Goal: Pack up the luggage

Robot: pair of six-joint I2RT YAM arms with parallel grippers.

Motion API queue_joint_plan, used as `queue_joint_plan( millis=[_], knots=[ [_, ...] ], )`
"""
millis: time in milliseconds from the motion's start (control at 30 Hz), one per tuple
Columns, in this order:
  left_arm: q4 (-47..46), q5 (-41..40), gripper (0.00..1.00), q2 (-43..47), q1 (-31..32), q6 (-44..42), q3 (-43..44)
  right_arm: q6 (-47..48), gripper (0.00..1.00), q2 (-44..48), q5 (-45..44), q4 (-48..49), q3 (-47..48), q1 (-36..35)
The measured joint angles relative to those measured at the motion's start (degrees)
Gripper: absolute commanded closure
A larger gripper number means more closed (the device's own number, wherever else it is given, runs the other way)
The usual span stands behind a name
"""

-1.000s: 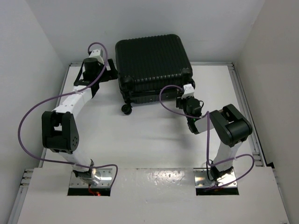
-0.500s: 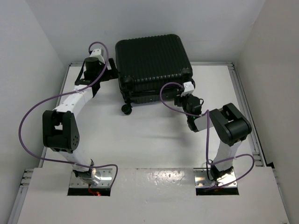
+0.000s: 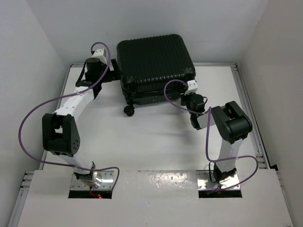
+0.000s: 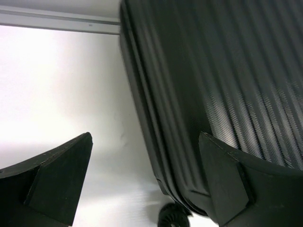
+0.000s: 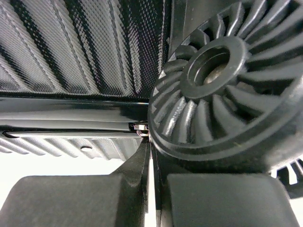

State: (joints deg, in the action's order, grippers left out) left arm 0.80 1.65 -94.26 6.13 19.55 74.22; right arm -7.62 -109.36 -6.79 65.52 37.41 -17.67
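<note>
The right fingers [image 5: 75, 198] are pressed together at the zip seam [image 5: 71, 124] by a black finned wheel [image 5: 222, 85] of the large black ribbed hard-shell suitcase [image 3: 154, 59], the left fingers [image 4: 57, 175] gape wide at its left side, and it lies closed at the far edge of the white tabletop [image 3: 156, 137]

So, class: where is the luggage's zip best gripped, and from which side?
Likely the metal pull on the seam between the shells, beside the wheel. Come from the luggage's near, wheeled edge: the tab stands out from the seam there, while the ribbed shell gives nothing to pinch.
</note>
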Motion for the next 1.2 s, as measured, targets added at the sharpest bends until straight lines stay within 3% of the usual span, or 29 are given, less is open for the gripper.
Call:
queue_joint_plan(
  millis=[300, 500, 700, 900, 1000, 1100, 1133, 1200],
  knots=[
    [6.69, 5.57, 0.0, 12.48, 5.11, -4.0, -3.41, 0.37, 1.0, 0.0, 3.45, 1.84, -0.76, 0.92],
    [12.81, 4.98, 0.0, 17.66, 10.08, -3.98, -5.01, 1.68, 1.0, 0.0, 3.67, 2.21, -0.85, 0.28],
    [21.14, -2.95, 0.0, 10.64, 17.05, -1.4, -2.19, 2.47, 1.0, 0.0, 2.27, 2.21, -0.81, -0.63],
    [26.99, -8.83, 0.02, 0.28, 18.67, -0.35, 1.99, 2.75, 1.0, 0.0, 0.48, 1.77, -0.55, -1.27],
    [29.11, -11.43, 0.15, -1.2, 18.53, 0.2, 2.91, 2.82, 1.0, 0.0, -0.09, 1.73, -0.55, -1.27],
    [30.49, -12.13, 0.48, -1.33, 17.59, 1.03, 3.72, 2.82, 1.0, 0.0, -0.55, 1.7, -0.55, -1.22],
    [30.36, -11.3, 0.72, -1.46, 17.0, 1.44, 4.02, 2.69, 1.0, 0.0, -0.5, 1.68, -0.55, -1.2],
    [30.56, -10.32, 0.88, -2.01, 15.87, 1.68, 4.85, 2.56, 1.0, 0.02, -0.46, 1.42, -0.52, -1.2]
  ],
)
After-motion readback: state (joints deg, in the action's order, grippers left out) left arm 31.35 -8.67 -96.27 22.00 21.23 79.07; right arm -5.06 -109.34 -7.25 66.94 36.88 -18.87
